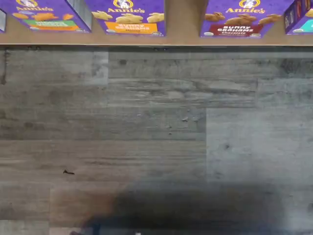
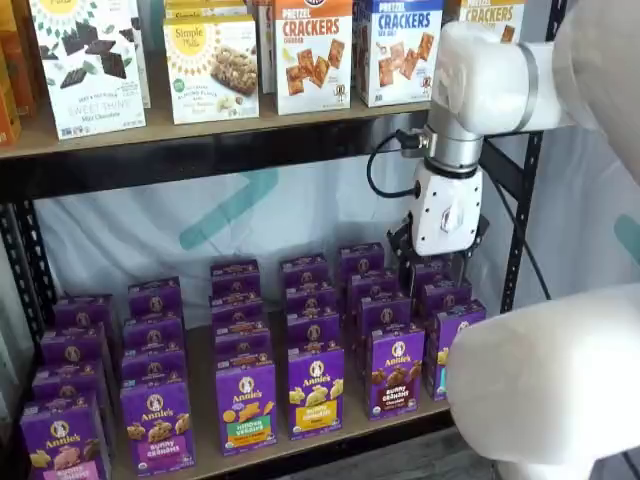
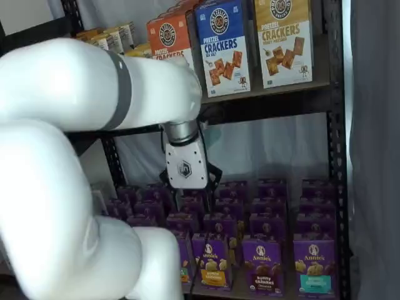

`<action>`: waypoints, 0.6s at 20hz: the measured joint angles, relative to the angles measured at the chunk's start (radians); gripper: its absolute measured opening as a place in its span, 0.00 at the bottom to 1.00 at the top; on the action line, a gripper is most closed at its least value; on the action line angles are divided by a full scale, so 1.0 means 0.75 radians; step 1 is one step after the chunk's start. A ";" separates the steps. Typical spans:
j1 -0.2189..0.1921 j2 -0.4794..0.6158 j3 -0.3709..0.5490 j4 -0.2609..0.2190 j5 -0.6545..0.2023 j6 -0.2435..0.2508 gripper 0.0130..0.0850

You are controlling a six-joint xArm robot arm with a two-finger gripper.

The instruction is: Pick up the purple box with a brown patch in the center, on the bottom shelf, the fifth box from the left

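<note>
On the bottom shelf, the purple box reading "Annie's Bunny Grahams Chocolate"; gripper above, fingers spread wide.

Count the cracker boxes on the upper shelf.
3 show in a shelf view: an orange cracker box, a blue one beside it, and a tan one beside that. More may stand behind.

Small upright purple carton with brown label band: top cropped by the wrist view's edge. Purple carton with yellow patch: likewise cropped. Row behind the white-bodied, black-fingered gripper: partly hidden. Fingers: dark against dark cartons, gap not discernible. Lower-left cartons in a shelf view: covered by bulky white arm. Small print: possibly legible closer, blurred here.
</note>
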 joint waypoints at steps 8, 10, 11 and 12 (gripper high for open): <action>-0.016 0.150 0.056 0.001 -0.213 -0.024 1.00; -0.020 0.199 0.068 -0.002 -0.272 -0.030 1.00; -0.023 0.221 0.075 -0.003 -0.301 -0.032 1.00; -0.024 0.242 0.081 -0.006 -0.330 -0.033 1.00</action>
